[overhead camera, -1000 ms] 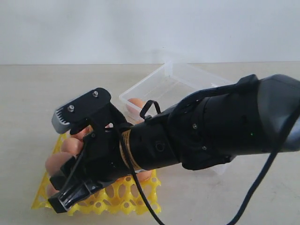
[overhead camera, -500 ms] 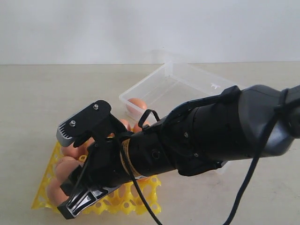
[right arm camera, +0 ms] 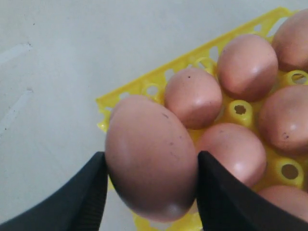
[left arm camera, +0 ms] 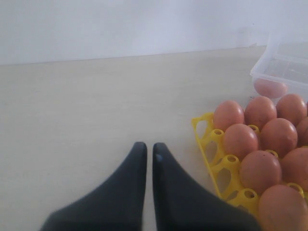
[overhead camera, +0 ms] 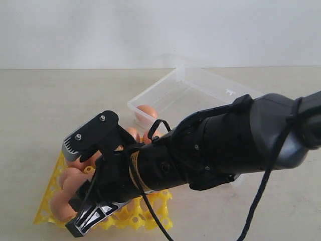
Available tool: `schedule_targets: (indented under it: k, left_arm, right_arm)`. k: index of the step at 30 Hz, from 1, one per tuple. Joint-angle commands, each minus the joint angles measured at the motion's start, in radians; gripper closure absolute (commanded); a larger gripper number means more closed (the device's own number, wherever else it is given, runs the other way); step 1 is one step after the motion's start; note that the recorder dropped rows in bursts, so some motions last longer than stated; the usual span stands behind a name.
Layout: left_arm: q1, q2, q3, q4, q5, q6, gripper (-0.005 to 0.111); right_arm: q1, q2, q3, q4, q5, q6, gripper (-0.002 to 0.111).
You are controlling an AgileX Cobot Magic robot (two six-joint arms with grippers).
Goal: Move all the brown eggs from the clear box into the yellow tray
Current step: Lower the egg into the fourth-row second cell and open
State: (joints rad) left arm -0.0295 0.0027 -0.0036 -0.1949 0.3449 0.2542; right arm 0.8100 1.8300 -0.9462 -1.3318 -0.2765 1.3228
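- A smooth, matte pinkish-brown oval egg point(right arm camera: 151, 156) is clamped in the jaws of the right pincer point(overhead camera: 73, 187), low over an edge cup of the bright yellow open-work plastic tray point(overhead camera: 128, 213); not yet seated, I judge.
- Just beyond that pincer, most visible cups carry eggs point(right arm camera: 192, 96).
- Farther behind it, the clear rectangular plastic box point(overhead camera: 190, 93) holds at least one more egg point(overhead camera: 145, 111).
- The left pincer point(left arm camera: 148, 149), pressed together and empty, hovers over bare bench point(left arm camera: 72, 96).
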Motion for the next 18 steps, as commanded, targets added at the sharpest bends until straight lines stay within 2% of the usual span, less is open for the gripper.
schedule_targets:
  k: [1,13,15,18]
  left_arm:
    - [-0.004,-0.003,0.004,0.001,-0.004,0.001,0.103]
    - [-0.004,-0.003,0.004,0.001,-0.004,0.001,0.103]
    - [-0.004,-0.003,0.004,0.001,-0.004,0.001,0.103]
    - [-0.004,-0.003,0.004,0.001,-0.004,0.001,0.103]
  right_arm:
    - [0.001,0.041,-0.007,-0.011,-0.007,-0.007,0.074]
    - [0.001,0.046,-0.007,-0.032,-0.020,-0.012,0.074]
    - [0.001,0.046,-0.007,-0.036,-0.041,-0.017,0.068]
    - [0.001,0.046,-0.007,-0.036,-0.043,-0.017,0.050]
